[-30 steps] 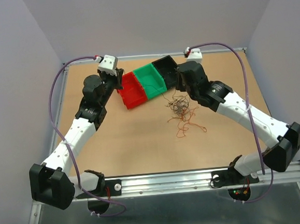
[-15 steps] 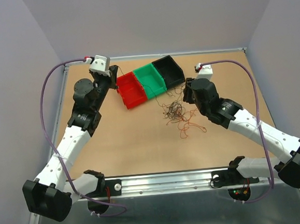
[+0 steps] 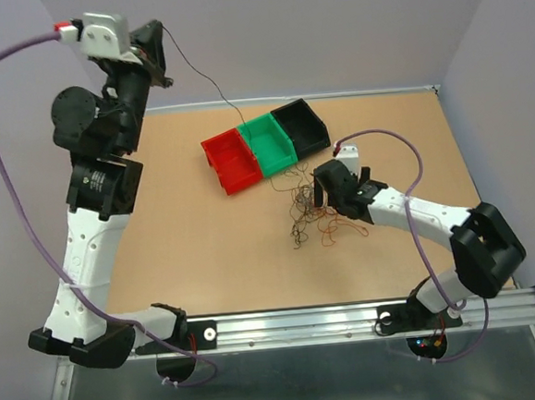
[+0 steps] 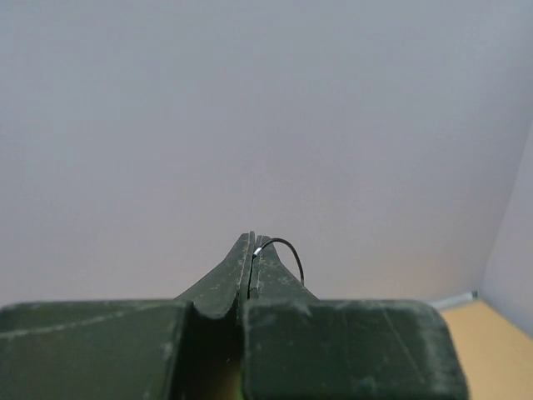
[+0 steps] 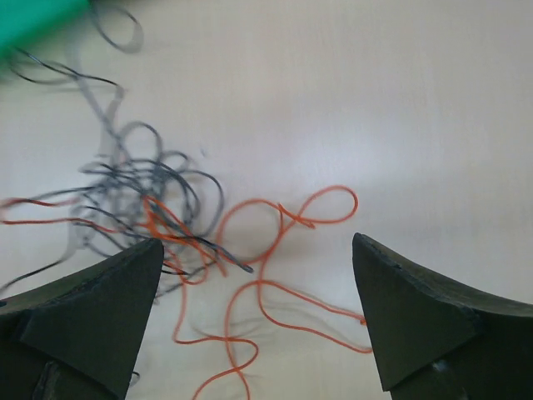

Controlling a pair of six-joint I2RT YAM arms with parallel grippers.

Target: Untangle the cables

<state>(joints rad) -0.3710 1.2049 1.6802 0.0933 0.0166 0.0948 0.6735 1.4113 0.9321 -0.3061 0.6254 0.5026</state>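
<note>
Table [image 3: 188, 252], bins: 3 in one row. 1 red bin [image 3: 230, 161], 1 green bin [image 3: 270, 142], 1 black bin [image 3: 301, 126]. The red bin touches the green bin on its left and the black bin touches it on its right.

Cables [image 3: 313, 210]: 1 loose tangle on the table, just in front of the green bin and slightly to its right. Colours seen are orange and black or dark. The strands are too thin and overlapped to count. In the right wrist view the tangle [image 5: 166, 217] shows dark loops on the left, with orange loops running through them and out to the right. A corner of the green bin [image 5: 33, 12] sits at upper left.

1 black cable [image 3: 205, 83] leaves the group. It is a single thin line rising from near the green bin's back edge, up and left to the left pincer [image 3: 156, 53]. I cannot tell where its lower end finishes.

Arms: 2, pincers: 2.

Left pincer: high above the table, well up and left of the green bin, in front of the back wall. The fingers are pressed together and clamped on the black cable. In the left wrist view the cable [image 4: 287, 252] is pinched at the pincer's tips [image 4: 251, 243] and curls off to the right.

Right pincer [image 3: 321, 196]: low over the tangle, in front of the green bin and to its right. Its fingers [image 5: 92, 308] stand wide apart and grip nothing, with the orange loops lying on the table between them.
</note>
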